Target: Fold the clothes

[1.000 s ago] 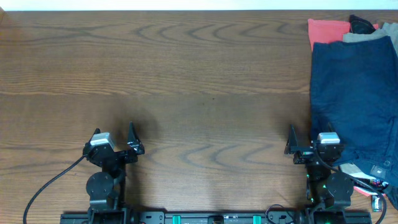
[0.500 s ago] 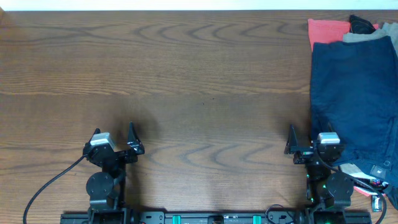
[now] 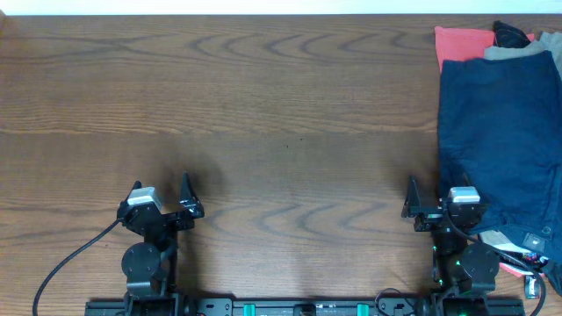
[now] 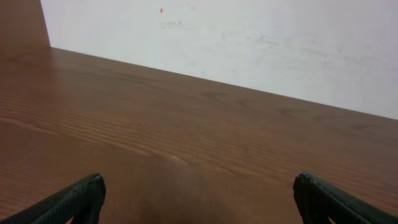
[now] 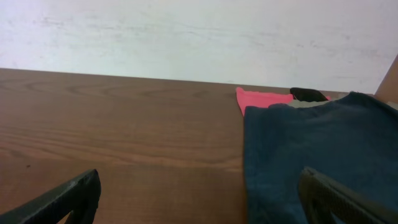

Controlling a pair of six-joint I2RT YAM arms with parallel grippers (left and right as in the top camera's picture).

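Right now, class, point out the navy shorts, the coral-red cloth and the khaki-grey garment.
navy shorts (image 3: 496, 132), overhead view, middle of the cloth
coral-red cloth (image 3: 461, 41), overhead view, uncovered top-left part
khaki-grey garment (image 3: 544, 44), overhead view, strip showing above the shorts

Wood-grained brown table (image 3: 263, 105), as I see it from overhead. Along its right side lie the navy shorts (image 3: 496, 140), spread flat, their left edge on the wood. At their far end I see a coral-red cloth (image 3: 461, 42) and a khaki-grey garment (image 3: 527, 51) showing from beneath.
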